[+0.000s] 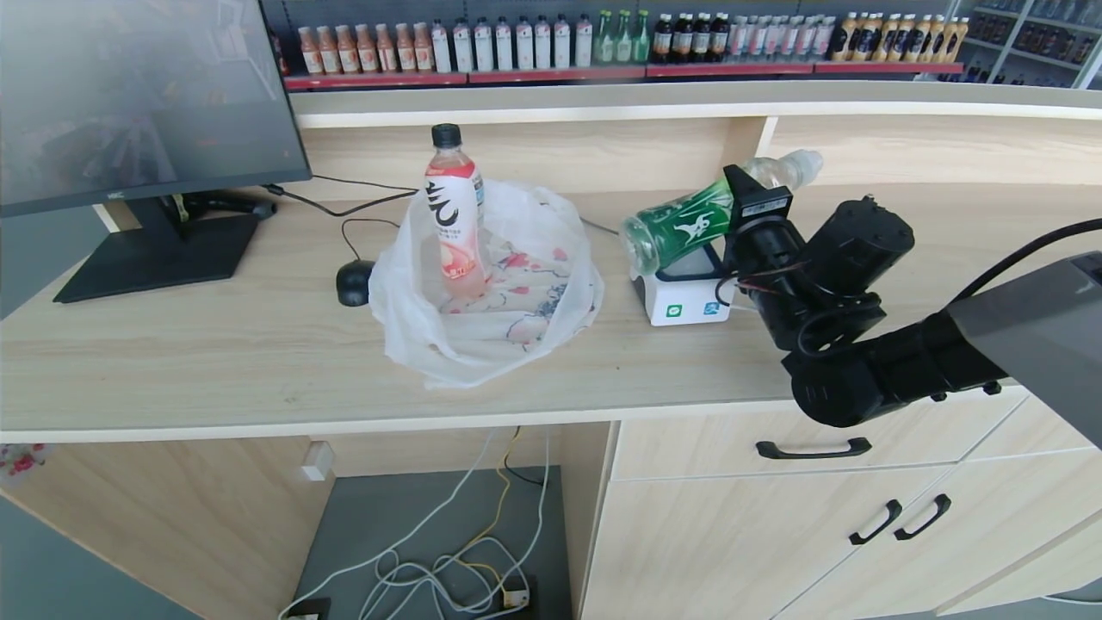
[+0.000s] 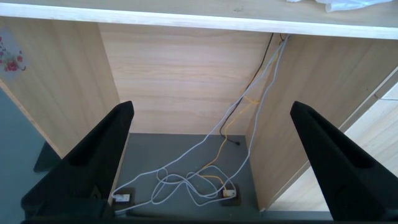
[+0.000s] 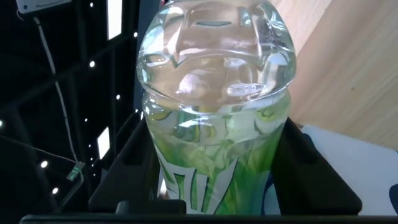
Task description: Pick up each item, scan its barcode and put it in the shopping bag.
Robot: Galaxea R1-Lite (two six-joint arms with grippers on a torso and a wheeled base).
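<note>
A clear bottle with a green label (image 1: 689,222) is held sideways just above the white barcode scanner (image 1: 680,297), its base toward the bag. My right gripper (image 1: 747,202) is shut on this green bottle (image 3: 214,124), whose base looms close in the right wrist view. A pink drink bottle with a black cap (image 1: 453,211) stands upright inside the white plastic shopping bag (image 1: 486,284) in the middle of the counter. My left gripper (image 2: 211,162) is open, low in front of the open cabinet space under the counter, with nothing between its fingers.
A monitor (image 1: 138,95) on a black stand sits at the counter's left, a black mouse (image 1: 353,282) beside the bag. Cables (image 2: 205,180) lie on the floor under the counter. Drawers with black handles (image 1: 814,449) are below right. Shelves of bottles (image 1: 603,39) line the back.
</note>
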